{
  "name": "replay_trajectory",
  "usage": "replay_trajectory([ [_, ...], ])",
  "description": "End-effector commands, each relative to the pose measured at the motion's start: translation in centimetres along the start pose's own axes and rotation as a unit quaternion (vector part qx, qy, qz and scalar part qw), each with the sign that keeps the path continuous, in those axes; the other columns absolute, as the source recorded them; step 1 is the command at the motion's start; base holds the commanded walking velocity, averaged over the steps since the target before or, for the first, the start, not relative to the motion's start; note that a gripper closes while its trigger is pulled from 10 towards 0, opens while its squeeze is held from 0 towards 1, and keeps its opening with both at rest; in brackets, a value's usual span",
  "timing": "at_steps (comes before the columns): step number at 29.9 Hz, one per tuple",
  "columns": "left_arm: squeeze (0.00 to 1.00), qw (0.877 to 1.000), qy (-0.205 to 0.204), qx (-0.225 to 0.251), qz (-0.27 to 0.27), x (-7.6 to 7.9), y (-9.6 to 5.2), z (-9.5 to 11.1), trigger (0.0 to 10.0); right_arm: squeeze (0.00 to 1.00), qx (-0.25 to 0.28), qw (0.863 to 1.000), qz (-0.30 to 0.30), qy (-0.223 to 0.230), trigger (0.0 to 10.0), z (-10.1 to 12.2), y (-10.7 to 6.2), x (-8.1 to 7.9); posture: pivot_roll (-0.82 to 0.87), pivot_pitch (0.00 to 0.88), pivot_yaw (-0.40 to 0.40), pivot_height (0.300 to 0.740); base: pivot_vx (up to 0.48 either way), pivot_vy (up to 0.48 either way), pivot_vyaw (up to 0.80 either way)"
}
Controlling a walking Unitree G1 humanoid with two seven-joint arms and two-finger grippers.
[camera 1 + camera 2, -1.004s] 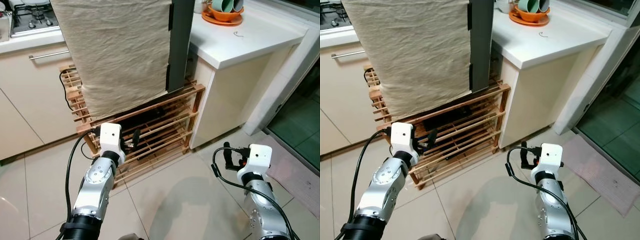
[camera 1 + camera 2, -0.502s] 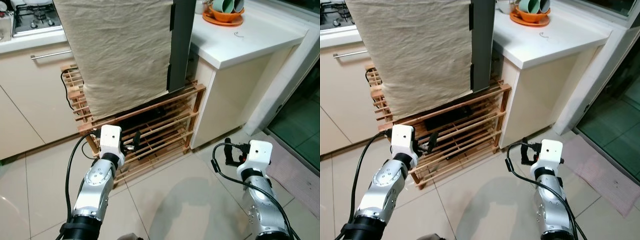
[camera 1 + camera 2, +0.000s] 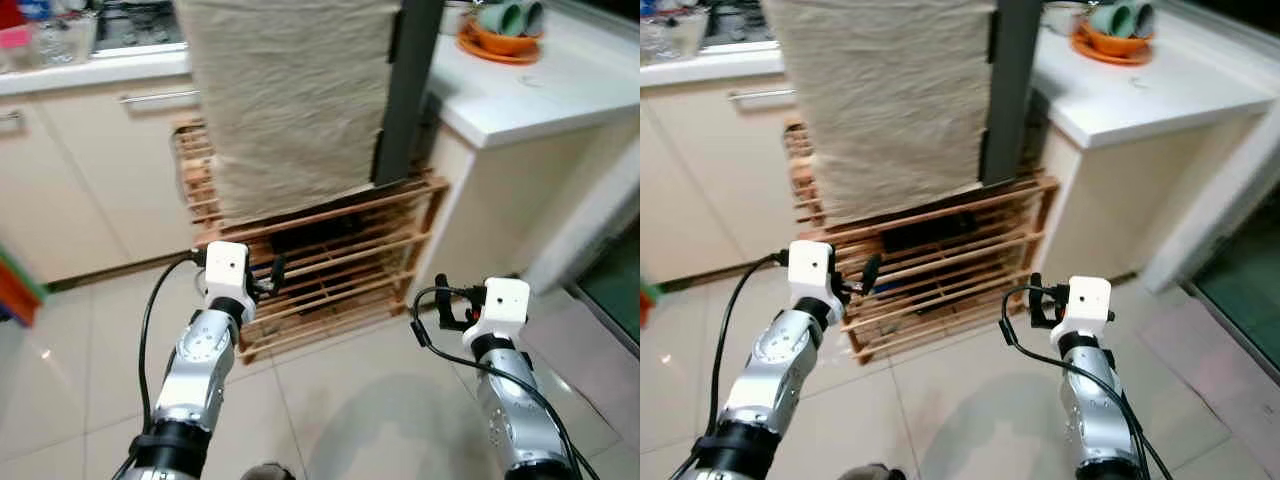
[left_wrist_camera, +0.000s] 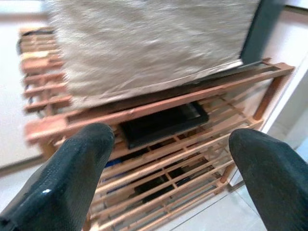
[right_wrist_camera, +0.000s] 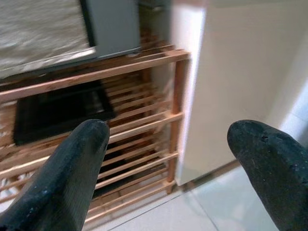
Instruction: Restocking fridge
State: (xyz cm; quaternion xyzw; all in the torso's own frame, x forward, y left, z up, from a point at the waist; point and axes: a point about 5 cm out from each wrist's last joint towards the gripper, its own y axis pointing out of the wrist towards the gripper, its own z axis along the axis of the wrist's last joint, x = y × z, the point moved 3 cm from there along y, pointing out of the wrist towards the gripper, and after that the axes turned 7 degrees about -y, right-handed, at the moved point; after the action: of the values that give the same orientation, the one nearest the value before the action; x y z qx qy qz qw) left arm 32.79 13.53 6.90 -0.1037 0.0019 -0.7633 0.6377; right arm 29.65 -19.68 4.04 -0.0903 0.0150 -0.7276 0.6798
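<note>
The step in hand looks like an approach: the robot stands on the tiled floor [image 3: 330, 400] facing a dark appliance draped with a beige cloth [image 3: 290, 90], very likely the fridge [image 3: 408, 90], which sits on a wooden rack [image 3: 340, 270]. Nothing to restock is carried, and I cannot make out any stock item in these blurred frames. To do this step well, the robot would first settle its stance so the head views sharpen, then square up to the fridge front rather than to the rack below it. The cloth hangs over the front, so it probably has to be lifted or pushed aside before any door edge can be found; a slow, high reach suits that better than a low one.

Both arms are raised at about rack height. The left end effector [image 4: 168, 159] has its fingers [image 4: 72, 168] spread wide, holding nothing, and looks along them at the rack's slats and a flat black object [image 4: 163, 122] lying on a shelf. The right end effector [image 5: 168, 159] is likewise spread and empty, aimed at the rack's right post beside the white counter [image 3: 530, 90] cabinet.

The fridge stands ahead of and above both end effectors, apart from them, nearer the left one.
</note>
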Motion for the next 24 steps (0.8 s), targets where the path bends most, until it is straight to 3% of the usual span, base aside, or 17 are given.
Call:
replay_trajectory([
  [1,0.0,1.0,-0.002,-0.001,0.019,-0.7,-0.2,0.1,10.0,0.0,-0.006,1.0,-0.002,0.013,10.0,-0.1,0.2,0.0,-0.01,0.0,-0.009,0.74,0.0,0.476,0.77],
  [9,0.0,0.998,0.0,-0.007,0.058,-1.7,-0.1,-0.2,10.0,0.0,-0.024,1.0,-0.009,0.015,10.0,-1.1,-0.2,0.5,-0.01,0.0,-0.009,0.74,0.0,0.474,0.77],
  [20,0.0,0.998,0.016,-0.004,0.058,-1.9,-0.2,0.1,10.0,0.0,-0.025,1.0,-0.01,0.016,10.0,-1.2,-0.2,0.5,-0.01,0.0,-0.003,0.74,0.0,0.474,0.76],
  [23,0.0,0.998,0.027,0.011,0.055,-2.0,-0.1,0.6,10.0,0.0,0.008,1.0,-0.013,-0.007,10.0,0.0,0.1,0.2,0.0,0.0,-0.003,0.74,0.0,0.48,0.71],
  [24,0.0,0.997,0.05,0.029,0.045,-2.0,-0.3,1.3,10.0,0.0,0.064,0.998,-0.005,-0.028,10.0,2.3,0.2,-0.3,0.0,0.0,0.001,0.74,0.0,0.0,0.0],
])
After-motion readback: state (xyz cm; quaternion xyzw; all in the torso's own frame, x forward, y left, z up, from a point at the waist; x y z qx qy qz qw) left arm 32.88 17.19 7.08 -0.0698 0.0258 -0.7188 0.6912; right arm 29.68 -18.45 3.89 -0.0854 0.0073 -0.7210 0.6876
